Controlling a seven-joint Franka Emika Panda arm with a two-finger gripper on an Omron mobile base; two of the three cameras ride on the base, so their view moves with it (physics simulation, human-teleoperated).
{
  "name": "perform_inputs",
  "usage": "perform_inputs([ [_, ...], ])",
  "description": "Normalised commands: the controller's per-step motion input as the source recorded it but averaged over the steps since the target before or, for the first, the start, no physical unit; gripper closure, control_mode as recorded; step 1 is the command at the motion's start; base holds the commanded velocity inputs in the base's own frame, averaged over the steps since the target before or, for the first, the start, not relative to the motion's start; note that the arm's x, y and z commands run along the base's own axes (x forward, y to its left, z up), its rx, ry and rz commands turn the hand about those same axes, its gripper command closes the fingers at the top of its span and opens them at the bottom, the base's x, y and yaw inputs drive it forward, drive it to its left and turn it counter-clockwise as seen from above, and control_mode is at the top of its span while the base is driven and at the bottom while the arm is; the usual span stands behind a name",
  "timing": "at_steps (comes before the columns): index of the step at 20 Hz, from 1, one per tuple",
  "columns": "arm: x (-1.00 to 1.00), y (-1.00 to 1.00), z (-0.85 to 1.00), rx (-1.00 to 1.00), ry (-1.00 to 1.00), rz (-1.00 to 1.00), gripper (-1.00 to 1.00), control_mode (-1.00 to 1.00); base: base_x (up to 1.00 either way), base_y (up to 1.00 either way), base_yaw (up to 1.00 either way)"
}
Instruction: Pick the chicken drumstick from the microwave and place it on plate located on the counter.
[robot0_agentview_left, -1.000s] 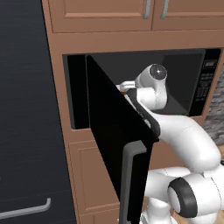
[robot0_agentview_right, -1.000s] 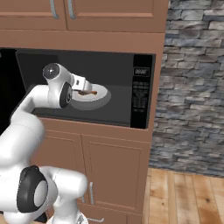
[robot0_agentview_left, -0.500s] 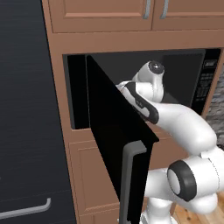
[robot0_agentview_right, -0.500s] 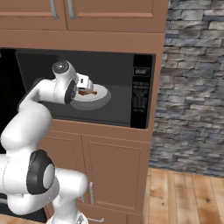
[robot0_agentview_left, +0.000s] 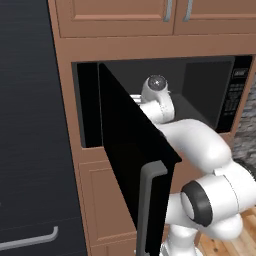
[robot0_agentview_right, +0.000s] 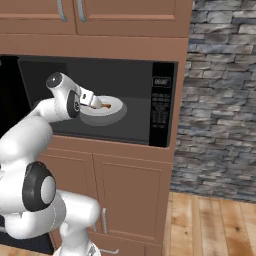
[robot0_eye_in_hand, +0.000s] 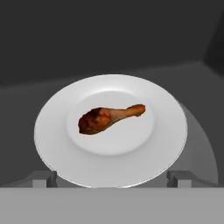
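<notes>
The chicken drumstick (robot0_eye_in_hand: 109, 119) is a small reddish-brown piece lying across the middle of a white dish (robot0_eye_in_hand: 48, 131) on the microwave's floor. The microwave (robot0_agentview_right: 161, 105) is a black box built into brown cabinetry, with its door (robot0_agentview_left: 130, 160) swung wide open to the left. My gripper (robot0_eye_in_hand: 112, 179) is inside the cavity, open, with its two fingertips (robot0_eye_in_hand: 46, 178) spread at the near rim of the dish and nothing between them. From the right base view the gripper (robot0_agentview_right: 92, 100) sits just left of the drumstick (robot0_agentview_right: 106, 105). The plate and the counter are out of view.
The open door's grey bar handle (robot0_agentview_left: 147, 210) juts toward the base beside my arm. A black fridge (robot0_agentview_left: 30, 150) stands to the left. Wooden cabinets (robot0_agentview_right: 125, 195) sit below the microwave, and a stone wall (robot0_agentview_right: 220, 100) is on the right.
My arm has reached deeper into the microwave, bringing the hand closer to the white dish. The jaws have stayed open and the drumstick has not moved.
</notes>
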Motion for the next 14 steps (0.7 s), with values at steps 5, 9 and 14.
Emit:
perform_inputs([
  [5, 0.35, 0.0, 0.02, 0.0, 0.09, -0.16, -1.0, -1.0, 0.0, 0.0, 0.0],
  [9, 0.48, -0.02, 0.0, 0.0, 0.13, -0.06, -1.0, -1.0, 0.0, 0.0, 0.0],
  [14, 0.31, 0.0, -0.1, 0.0, 0.02, -0.03, -1.0, -1.0, 0.0, 0.0, 0.0],
])
